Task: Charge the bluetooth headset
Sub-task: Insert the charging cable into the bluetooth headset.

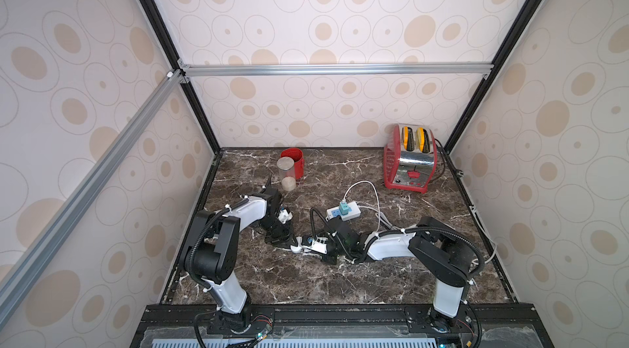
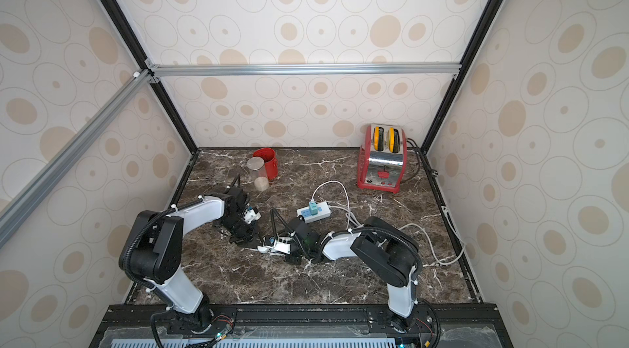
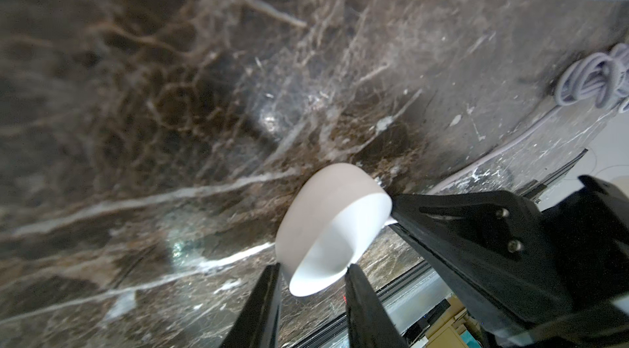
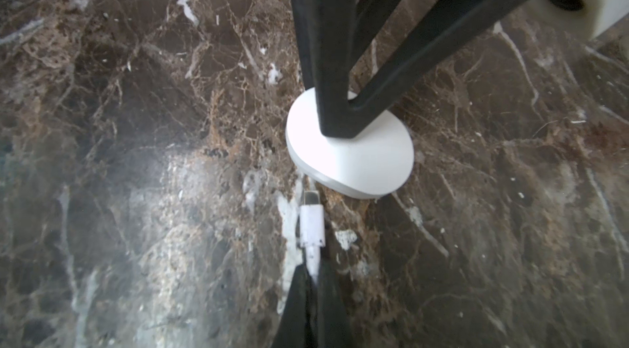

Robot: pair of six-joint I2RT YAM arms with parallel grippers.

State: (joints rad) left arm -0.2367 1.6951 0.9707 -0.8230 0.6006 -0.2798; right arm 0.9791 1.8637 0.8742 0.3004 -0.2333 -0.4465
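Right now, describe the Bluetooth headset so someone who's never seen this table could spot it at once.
On the dark marble table, look near the white power strip, on its robot side. The bluetooth headset is the small smooth white oval pebble between the left gripper's fingers; unlike the strip, it is rounded, with no sockets.

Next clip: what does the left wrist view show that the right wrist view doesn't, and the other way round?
Only the left wrist view: the left gripper seen from behind its own fingers, closed across the bluetooth headset, and a coiled pale cable farther off on the marble table.
Only the right wrist view: the charging plug pinched in the right gripper, its metal tip close to the headset's edge, not visibly inserted.
Both: the white headset held in the left gripper.
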